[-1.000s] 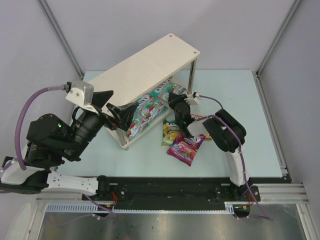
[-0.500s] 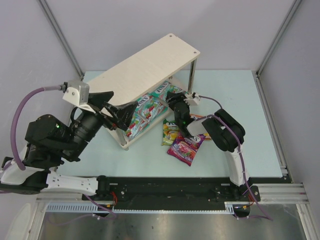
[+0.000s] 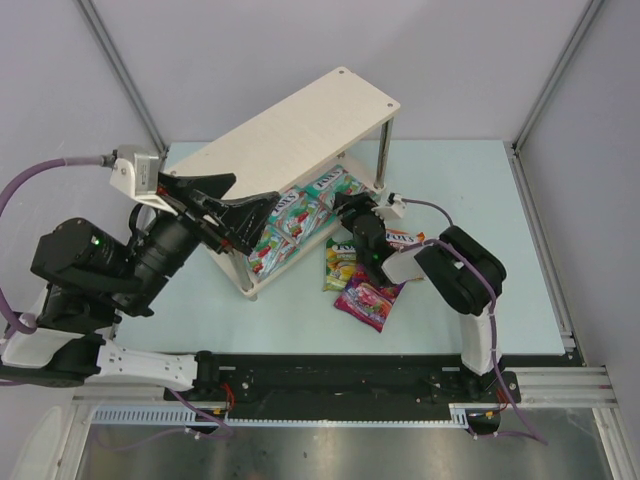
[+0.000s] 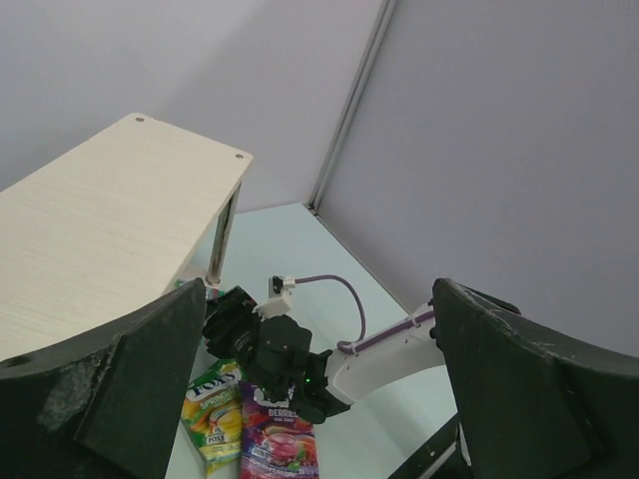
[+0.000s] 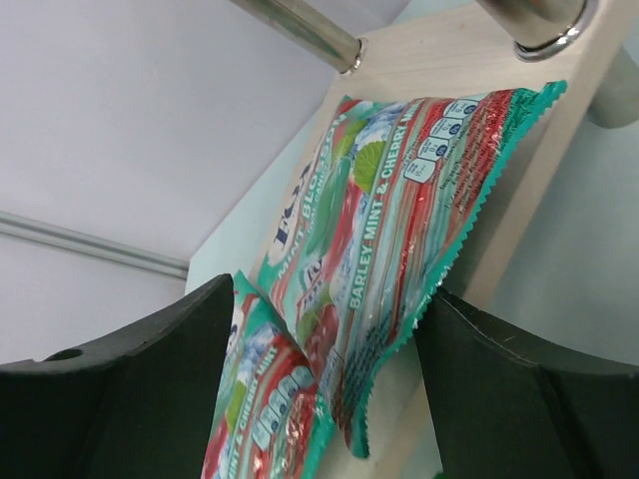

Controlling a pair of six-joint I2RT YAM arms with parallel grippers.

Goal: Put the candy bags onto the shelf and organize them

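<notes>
Right gripper (image 5: 329,319) gapes before a shelved teal candy bag (image 5: 399,200).

Pale teal table (image 3: 520,200) w/ grey walls (image 3: 250,50), metal frame posts (image 3: 118,70).

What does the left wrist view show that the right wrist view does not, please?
Only the left wrist view shows the shelf's top board, the right arm, and a green-yellow bag and a purple bag lying on the table. Only the right wrist view shows a teal bag and part of a second teal bag on the lower board, close enough to read the print. Both show the shelf's pale wood and metal posts.
</notes>
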